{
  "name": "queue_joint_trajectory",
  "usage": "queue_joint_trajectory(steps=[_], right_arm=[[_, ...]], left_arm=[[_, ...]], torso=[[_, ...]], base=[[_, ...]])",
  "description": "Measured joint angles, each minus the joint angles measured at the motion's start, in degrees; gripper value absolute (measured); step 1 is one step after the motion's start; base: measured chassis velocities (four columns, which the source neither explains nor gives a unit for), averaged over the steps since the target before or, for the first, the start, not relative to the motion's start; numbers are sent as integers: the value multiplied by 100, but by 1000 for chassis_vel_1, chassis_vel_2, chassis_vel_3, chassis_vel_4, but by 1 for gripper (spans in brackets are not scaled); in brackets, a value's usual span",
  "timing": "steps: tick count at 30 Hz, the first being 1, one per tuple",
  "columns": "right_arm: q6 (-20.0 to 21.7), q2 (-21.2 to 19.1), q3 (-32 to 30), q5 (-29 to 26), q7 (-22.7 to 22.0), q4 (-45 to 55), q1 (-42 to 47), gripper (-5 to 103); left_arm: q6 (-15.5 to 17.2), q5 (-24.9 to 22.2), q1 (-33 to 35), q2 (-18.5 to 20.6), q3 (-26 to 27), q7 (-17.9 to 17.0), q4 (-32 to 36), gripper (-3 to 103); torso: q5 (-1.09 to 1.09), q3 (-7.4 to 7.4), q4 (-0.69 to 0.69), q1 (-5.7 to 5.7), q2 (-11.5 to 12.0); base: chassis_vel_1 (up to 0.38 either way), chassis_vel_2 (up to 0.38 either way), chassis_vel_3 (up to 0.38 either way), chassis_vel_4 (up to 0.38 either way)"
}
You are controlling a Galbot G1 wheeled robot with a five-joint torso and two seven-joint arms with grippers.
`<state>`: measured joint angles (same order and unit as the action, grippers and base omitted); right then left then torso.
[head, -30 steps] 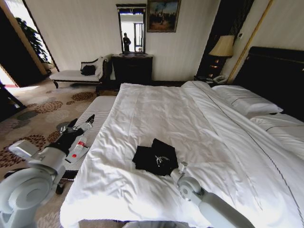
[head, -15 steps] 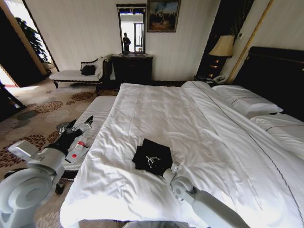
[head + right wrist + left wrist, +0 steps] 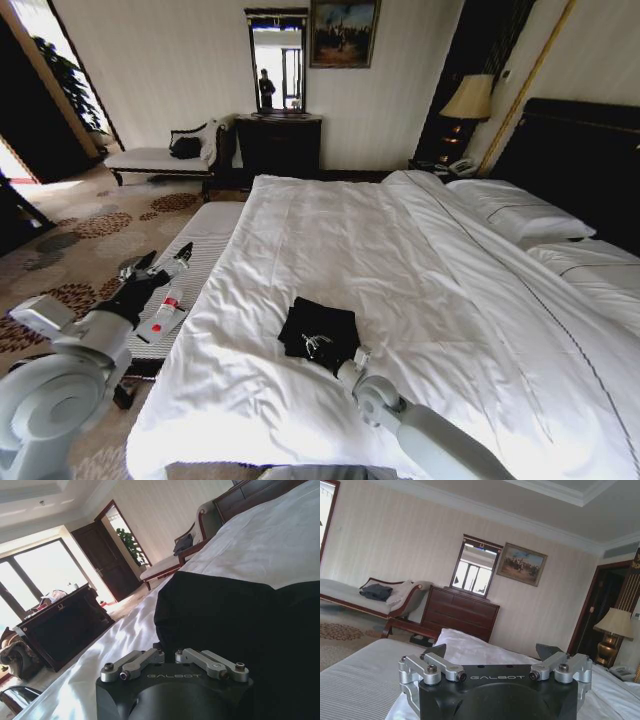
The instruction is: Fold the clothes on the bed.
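Head view: the black soft-fabric T-shirt (image 3: 318, 331), folded small, is lying lower centre on the large white-duveted bed (image 3: 400, 260). The right pincer (image 3: 352, 356) is sitting at the shirt's near edge; the left pincer (image 3: 150, 265) is hanging at left, above the striped bench (image 3: 205, 240).

Left wrist view: the left pincer (image 3: 495, 652) is standing wide, gripping nothing.

Right wrist view: the right pincer's linkage arms (image 3: 175, 661) are drawn together against the shirt (image 3: 235, 620); grip undeterminable.

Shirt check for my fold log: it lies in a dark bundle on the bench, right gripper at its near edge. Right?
Not the bench. The head view shows the shirt bundled on the bed, with the right gripper at its near edge. The bench stands beside the bed.
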<state>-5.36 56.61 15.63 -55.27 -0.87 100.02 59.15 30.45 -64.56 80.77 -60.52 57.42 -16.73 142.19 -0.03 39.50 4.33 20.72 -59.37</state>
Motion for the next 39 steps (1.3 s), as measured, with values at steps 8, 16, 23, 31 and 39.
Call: queue_joint_trajectory(steps=[8,16,23,31,39], right_arm=[[-370,16,-9,135,277,42,90,21],[-904,-28,-144,58,1079,354,192,54],[-568,190,-324,-615,331,14,-216,81],[-475,932,91,-696,134,-960,-888,99],[-499,1735,401,-373,285,-1921,-1447,100]], left_arm=[[17,35,90,-43,43,-12,50,100],[77,75,133,-98,29,-59,77,100],[81,109,168,-130,34,-66,103,100],[82,75,235,-109,243,-67,104,100],[82,23,306,-127,436,-76,106,100]], torso=[[1,0,0,0,0],[0,0,0,0,0],[0,0,2,0,0],[-1,0,-2,0,0],[0,1,-2,1,0]], base=[[0,0,0,0],[0,0,0,0],[0,0,0,0],[0,0,0,0],[0,0,0,0]])
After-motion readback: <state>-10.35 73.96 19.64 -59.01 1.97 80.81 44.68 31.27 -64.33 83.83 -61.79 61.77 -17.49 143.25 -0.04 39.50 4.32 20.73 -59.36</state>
